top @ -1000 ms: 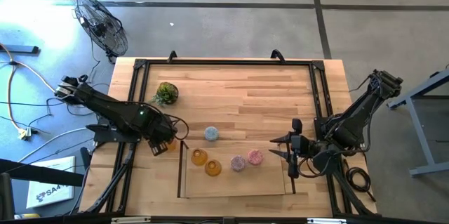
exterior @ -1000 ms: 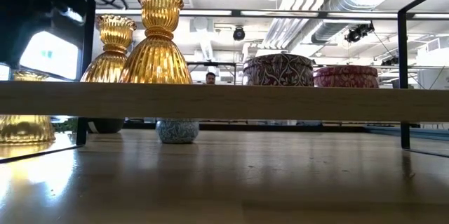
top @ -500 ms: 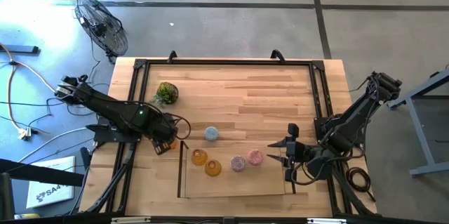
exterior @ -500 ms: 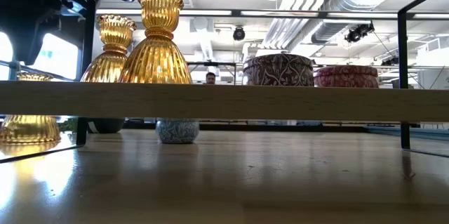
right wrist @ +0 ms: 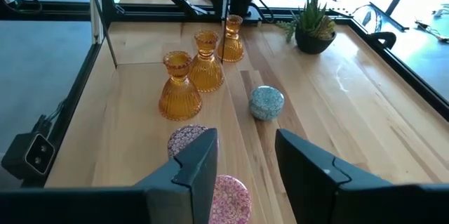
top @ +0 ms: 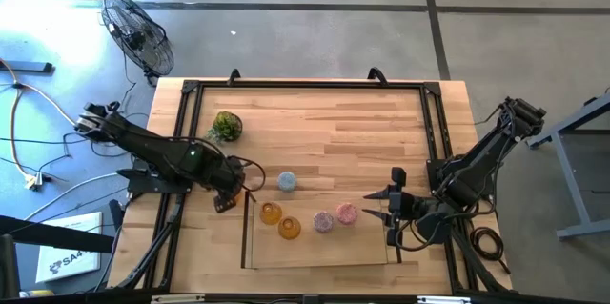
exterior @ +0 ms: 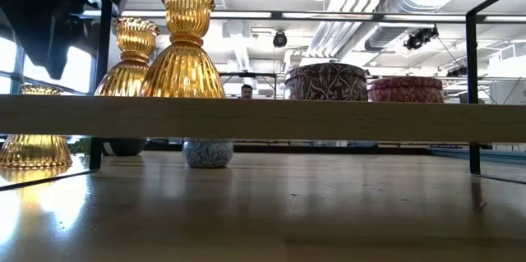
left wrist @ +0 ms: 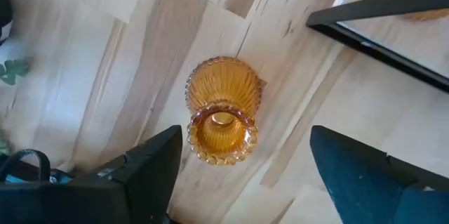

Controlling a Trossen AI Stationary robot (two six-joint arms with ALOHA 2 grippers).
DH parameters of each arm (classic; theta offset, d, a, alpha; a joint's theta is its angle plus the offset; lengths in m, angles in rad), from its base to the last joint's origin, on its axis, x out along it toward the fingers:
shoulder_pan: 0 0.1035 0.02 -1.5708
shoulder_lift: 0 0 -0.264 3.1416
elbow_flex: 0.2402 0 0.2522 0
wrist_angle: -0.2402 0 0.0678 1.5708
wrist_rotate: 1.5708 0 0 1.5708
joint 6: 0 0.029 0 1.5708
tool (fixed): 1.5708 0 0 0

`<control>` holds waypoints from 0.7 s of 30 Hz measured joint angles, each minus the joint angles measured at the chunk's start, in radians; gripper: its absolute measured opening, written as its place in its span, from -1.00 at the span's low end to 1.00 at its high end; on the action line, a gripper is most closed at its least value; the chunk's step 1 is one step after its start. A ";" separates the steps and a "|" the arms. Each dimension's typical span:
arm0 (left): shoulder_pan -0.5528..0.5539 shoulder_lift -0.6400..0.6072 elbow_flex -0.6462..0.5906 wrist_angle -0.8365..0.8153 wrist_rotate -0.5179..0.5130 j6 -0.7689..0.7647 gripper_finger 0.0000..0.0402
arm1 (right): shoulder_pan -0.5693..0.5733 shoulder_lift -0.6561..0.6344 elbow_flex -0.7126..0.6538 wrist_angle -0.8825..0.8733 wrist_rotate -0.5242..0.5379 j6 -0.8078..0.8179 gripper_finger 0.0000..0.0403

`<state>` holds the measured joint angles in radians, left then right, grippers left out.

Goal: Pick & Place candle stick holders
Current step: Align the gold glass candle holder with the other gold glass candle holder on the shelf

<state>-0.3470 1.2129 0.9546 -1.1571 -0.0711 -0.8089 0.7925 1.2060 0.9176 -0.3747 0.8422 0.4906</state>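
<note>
An amber candle stick holder [left wrist: 223, 108] stands upright on the table just left of the tray's black left rim [top: 245, 233]; it also shows in the low view [exterior: 33, 135]. My left gripper [top: 229, 196] hovers over it, open, with a finger on either side [left wrist: 245, 138]. In the tray stand two amber holders [top: 271, 213] [top: 289, 228], a purple one [top: 323, 221] and a pink one [top: 346, 213]. A pale blue holder [top: 287, 182] stands on the table beyond the tray. My right gripper [top: 386, 211] is open and empty at the tray's right edge.
A green plant ball [top: 227, 126] sits at the far left of the table. A black frame [top: 305, 86] runs round the table. A fan [top: 138, 32] stands on the floor beyond the left corner. Bare wood lies at the far right [top: 381, 132].
My left gripper has shifted a little toward the tray, staying over the amber holder, which has also shifted slightly toward the tray. My right gripper has moved slightly toward the table's near edge.
</note>
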 joint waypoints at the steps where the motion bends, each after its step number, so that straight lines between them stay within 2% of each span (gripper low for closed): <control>1: 0.000 0.006 0.000 -0.001 0.000 0.012 0.55 | 0.000 0.000 0.000 0.002 0.000 -0.001 -0.30; 21: 0.000 0.114 -0.001 -0.054 -0.096 0.019 0.57 | 0.000 -0.001 0.000 0.036 -0.011 -0.001 -0.30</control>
<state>-0.3466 1.3270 0.9535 -1.2108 -0.1672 -0.7895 0.7921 1.2053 0.9176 -0.3383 0.8309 0.4892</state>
